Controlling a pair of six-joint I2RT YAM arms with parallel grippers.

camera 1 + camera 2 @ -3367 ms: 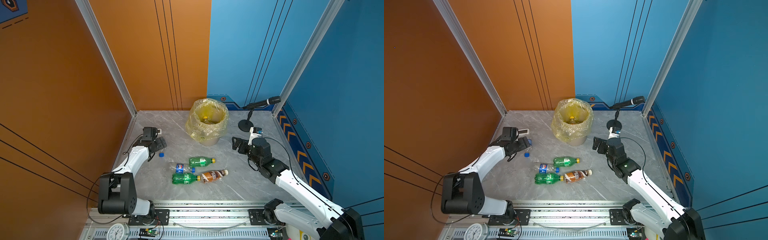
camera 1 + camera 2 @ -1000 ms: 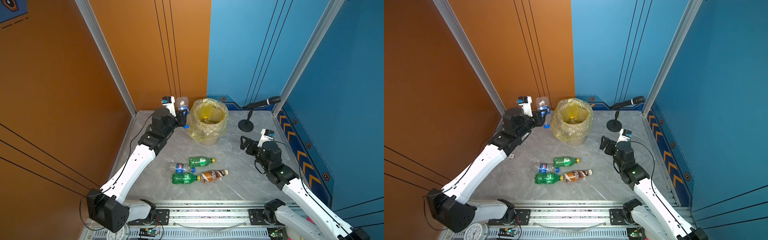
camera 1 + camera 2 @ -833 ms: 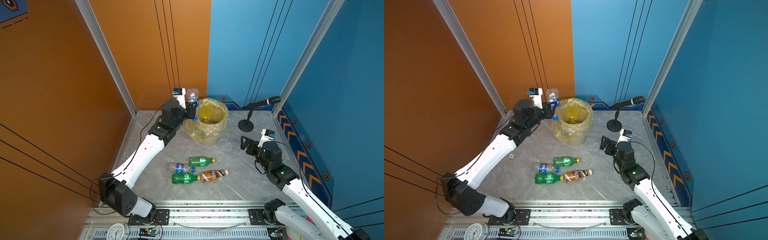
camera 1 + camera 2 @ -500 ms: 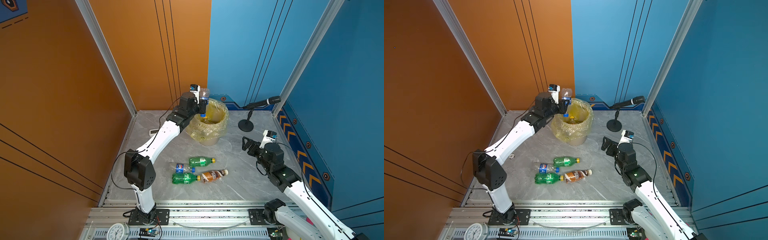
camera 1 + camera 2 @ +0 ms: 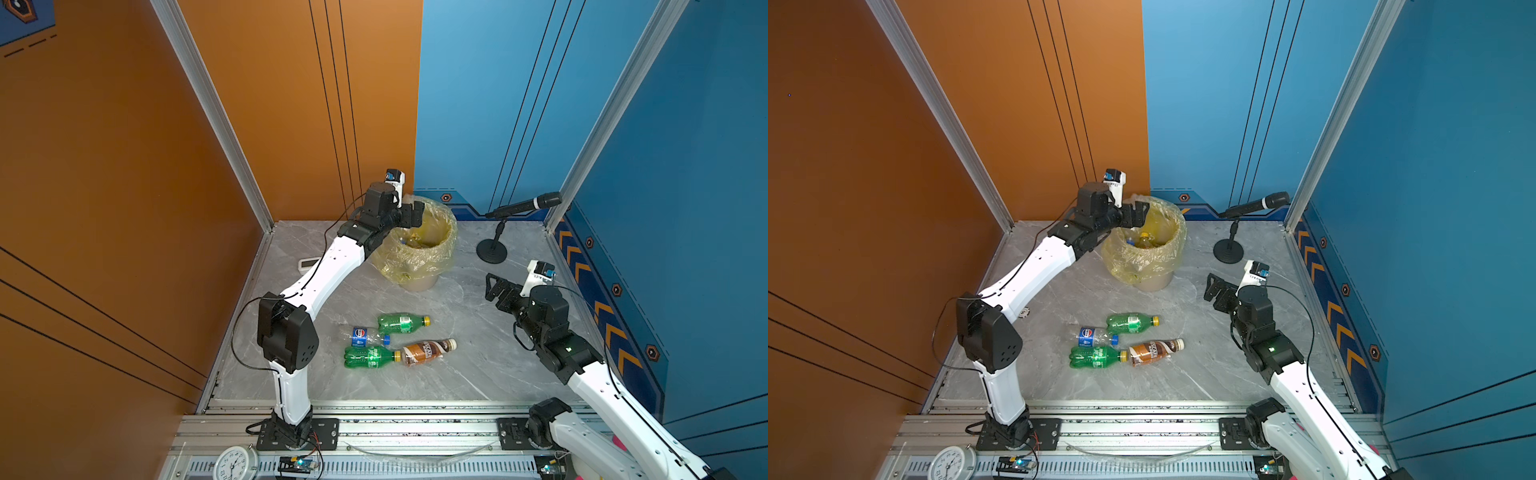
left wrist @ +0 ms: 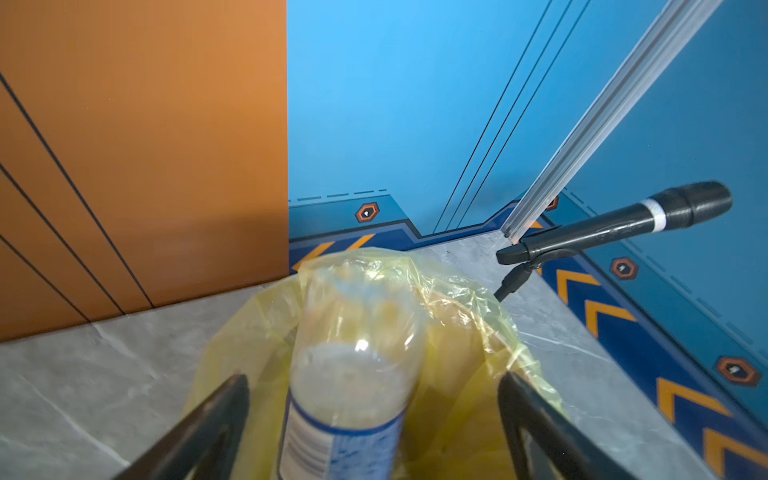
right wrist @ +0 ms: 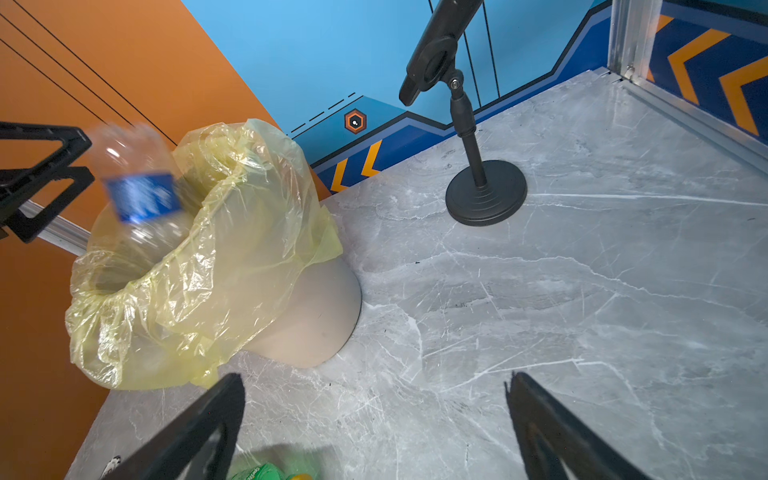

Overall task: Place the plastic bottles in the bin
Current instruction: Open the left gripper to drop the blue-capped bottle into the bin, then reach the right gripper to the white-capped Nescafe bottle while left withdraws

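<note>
Left pincer (image 5: 417, 214): wide open, gripping nothing, above the bin's (image 5: 415, 266) rim.
Water bottle (image 7: 137, 183): blurred, loose between that pincer's jaws, lower end inside the bin.
Right pincer (image 5: 492, 286): wide open, empty, above the bench (image 5: 457, 365).
Four bottles (image 5: 365, 336): lying on the bench, apart from both pincers.

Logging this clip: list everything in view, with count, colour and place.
bin: one, beige, yellow bag, back middle
bottle in bin: one visible, yellow cap, inside
water bottle: one, clear, blue label, loose at bin's mouth
green bottles: two, yellow caps, lying mid-table
Pepsi bottle: one, clear, between them
coffee bottle: one, brown, beside them
microphone: one, black, back right
timer: one, white, bench, back left
clock: one, white, front rail
left fingers: black, open, over bin
right fingers: black, open, empty, right side
</note>
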